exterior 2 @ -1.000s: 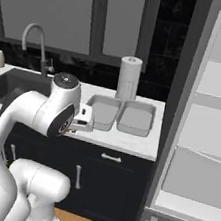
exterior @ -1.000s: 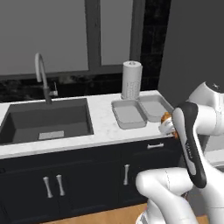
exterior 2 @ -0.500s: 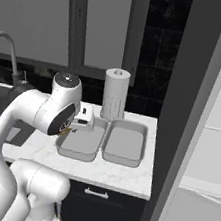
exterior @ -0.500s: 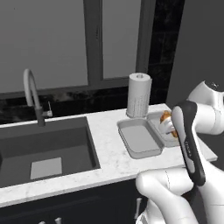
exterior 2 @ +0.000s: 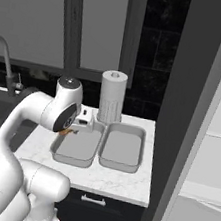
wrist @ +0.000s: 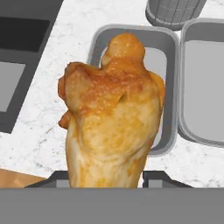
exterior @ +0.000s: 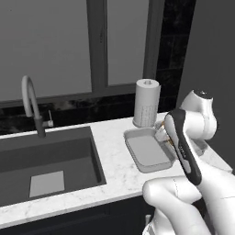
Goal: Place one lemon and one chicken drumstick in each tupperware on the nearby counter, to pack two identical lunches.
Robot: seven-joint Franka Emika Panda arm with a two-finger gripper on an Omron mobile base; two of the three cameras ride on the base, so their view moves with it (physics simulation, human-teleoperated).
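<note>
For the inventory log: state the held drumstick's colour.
Orange-brown drumstick, clearest in the hand view.

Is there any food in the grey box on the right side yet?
No, it's empty. In the right base view the right tupperware shows only its bare grey floor. The chicken drumstick sits between the fingers.

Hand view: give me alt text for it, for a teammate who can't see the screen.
A chicken drumstick, orange-brown, is held in the gripper and fills the middle of the frame. Behind it on the white marble counter lie two empty grey tupperware trays, one directly behind the drumstick and one at the right edge, with a paper towel roll beyond them.
</note>
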